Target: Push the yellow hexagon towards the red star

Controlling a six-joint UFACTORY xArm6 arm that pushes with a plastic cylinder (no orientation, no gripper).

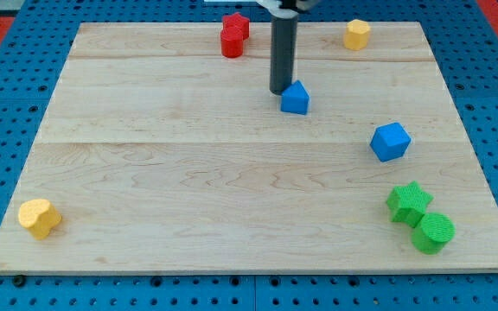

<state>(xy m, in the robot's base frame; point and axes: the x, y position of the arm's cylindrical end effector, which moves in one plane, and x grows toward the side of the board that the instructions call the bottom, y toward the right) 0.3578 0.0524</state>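
Note:
The yellow hexagon (357, 34) sits near the view's top right of the wooden board (188, 173). The red star (237, 23) is at the view's top centre, touching a red cylinder (231, 42) just below it. My tip (280, 91) is a dark rod coming down from the top; its end rests on the board just left of a small blue block (295, 98), touching or almost touching it. The tip is well below and left of the yellow hexagon and right of the red blocks.
A blue cube-like block (390, 141) lies at the right. A green star (408, 202) and a green cylinder (433, 231) sit together at the bottom right. A yellow heart-like block (39, 217) is at the bottom left. Blue pegboard (7, 104) surrounds the board.

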